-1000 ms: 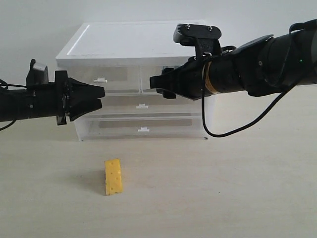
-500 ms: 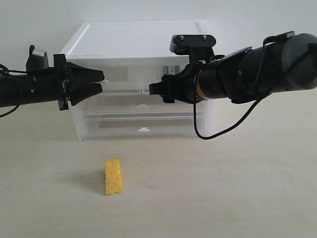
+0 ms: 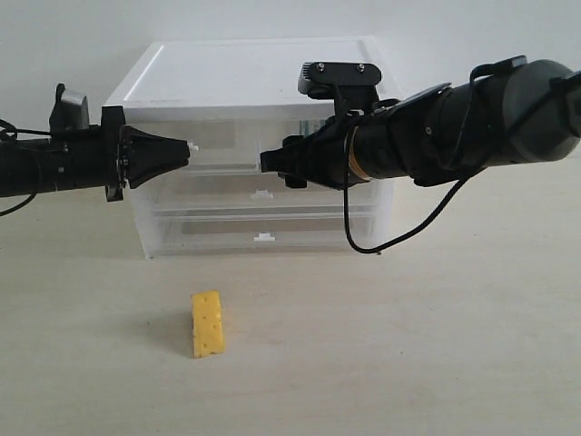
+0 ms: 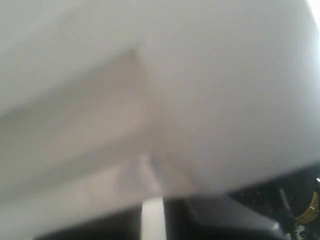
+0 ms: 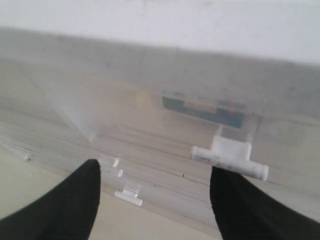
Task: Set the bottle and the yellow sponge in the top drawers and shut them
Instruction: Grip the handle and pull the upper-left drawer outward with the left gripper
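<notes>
The yellow sponge (image 3: pixel 207 323) stands on the table in front of the cabinet (image 3: pixel 254 73). My left gripper (image 3: pixel 186 147) is shut on the white handle tab (image 4: pixel 152 220) of the left top drawer (image 3: pixel 222 141); its wrist view is a close blur. My right gripper (image 3: pixel 270 162) is open in front of the right top drawer (image 5: pixel 150 100), holding nothing. One of its fingers (image 5: pixel 250 205) is just below that drawer's handle tab (image 5: pixel 230 159). A blue-teal label (image 5: pixel 202 111), which looks like the bottle's, shows through the translucent front. Both top drawers look pushed in.
Two full-width drawers with small white tabs (image 3: pixel 261 193) (image 3: pixel 263 237) sit under the top pair. A black cable (image 3: pixel 381 245) hangs from the right arm in front of the cabinet's right corner. Bare table surrounds the sponge.
The left jaws have closed onto the left drawer's tab after moving up to it. The right gripper has slid left along the cabinet front and stays open.
</notes>
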### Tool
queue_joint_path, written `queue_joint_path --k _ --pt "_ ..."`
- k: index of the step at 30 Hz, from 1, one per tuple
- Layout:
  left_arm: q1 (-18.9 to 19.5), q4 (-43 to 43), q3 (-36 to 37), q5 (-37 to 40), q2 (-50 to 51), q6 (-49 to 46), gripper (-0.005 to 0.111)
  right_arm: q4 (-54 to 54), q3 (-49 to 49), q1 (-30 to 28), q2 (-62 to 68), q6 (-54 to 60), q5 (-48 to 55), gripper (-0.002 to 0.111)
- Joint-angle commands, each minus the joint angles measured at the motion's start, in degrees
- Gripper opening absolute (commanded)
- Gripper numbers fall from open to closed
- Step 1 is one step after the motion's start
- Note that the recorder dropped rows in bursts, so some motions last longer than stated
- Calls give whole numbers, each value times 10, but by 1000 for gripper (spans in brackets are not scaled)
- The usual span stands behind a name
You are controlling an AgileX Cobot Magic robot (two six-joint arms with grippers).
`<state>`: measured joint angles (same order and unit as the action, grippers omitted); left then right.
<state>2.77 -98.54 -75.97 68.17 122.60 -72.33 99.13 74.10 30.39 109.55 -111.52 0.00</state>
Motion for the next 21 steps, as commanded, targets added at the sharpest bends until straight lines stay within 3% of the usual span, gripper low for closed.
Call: queue_joint_path --k 1,12,21 --pt "0 -2 2 18 -9 -16 4 8 15 -13 8 11 69 59" --pt "0 7 57 18 -16 -28 4 8 20 -13 9 1 74 59" --pt "0 37 137 18 -94 -71 4 8 20 -13 9 1 81 59"
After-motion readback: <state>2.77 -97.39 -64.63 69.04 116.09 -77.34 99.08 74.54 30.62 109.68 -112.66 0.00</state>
